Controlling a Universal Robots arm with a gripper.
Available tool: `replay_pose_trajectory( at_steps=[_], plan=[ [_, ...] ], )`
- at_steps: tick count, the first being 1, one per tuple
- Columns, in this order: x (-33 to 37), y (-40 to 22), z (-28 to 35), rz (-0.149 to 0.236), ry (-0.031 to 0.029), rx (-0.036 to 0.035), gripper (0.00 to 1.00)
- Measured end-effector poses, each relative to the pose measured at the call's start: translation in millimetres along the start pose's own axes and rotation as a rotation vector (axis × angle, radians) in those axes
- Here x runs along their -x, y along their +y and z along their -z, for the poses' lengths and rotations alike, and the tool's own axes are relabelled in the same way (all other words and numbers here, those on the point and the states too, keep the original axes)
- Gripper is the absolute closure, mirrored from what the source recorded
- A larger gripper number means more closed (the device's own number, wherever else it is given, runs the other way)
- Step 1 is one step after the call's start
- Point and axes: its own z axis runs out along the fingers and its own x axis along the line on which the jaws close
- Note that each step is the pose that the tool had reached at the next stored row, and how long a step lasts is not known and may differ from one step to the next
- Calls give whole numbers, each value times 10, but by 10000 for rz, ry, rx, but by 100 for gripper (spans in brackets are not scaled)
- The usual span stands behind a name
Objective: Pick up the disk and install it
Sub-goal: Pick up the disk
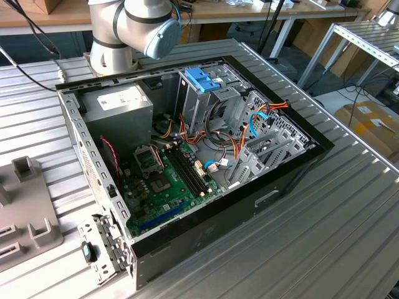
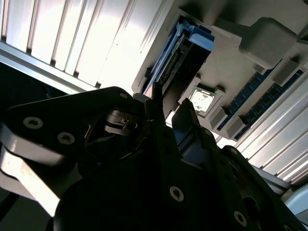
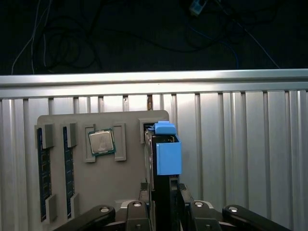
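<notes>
Ribbed metal worktop (image 1: 324, 237), with an open computer case (image 1: 249, 212) on it and a grey tray (image 3: 125, 183) lying off the exterior view's left. In both wrist views the disk (image 3: 168, 159) stands on edge in a slot of that tray, beside a processor chip (image 3: 101, 142) and memory sticks (image 3: 42, 168). The end effector (image 3: 163, 207) straddles the disk's near end. I cannot tell whether it is pinching the disk.

- The disk (image 3: 166, 159) stands on edge in the grey tray (image 3: 96, 192); open ribbed table (image 3: 240, 159) lies on one flank.
- The processor holder (image 3: 120, 142) rises near its other flank.
- Inside the case (image 1: 280, 180), cables (image 1: 234, 146) seemingly crowd the drive cage (image 1: 193, 109).
</notes>
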Motion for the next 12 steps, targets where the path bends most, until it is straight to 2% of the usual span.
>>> replay_pose_trajectory(
  at_steps=[5,10,12],
  plan=[
    [-1,0,-20,0,1,1,64],
    [-3,-1,-71,-1,8,17,64],
    [-3,-1,-81,0,1,2,64]
  ],
)
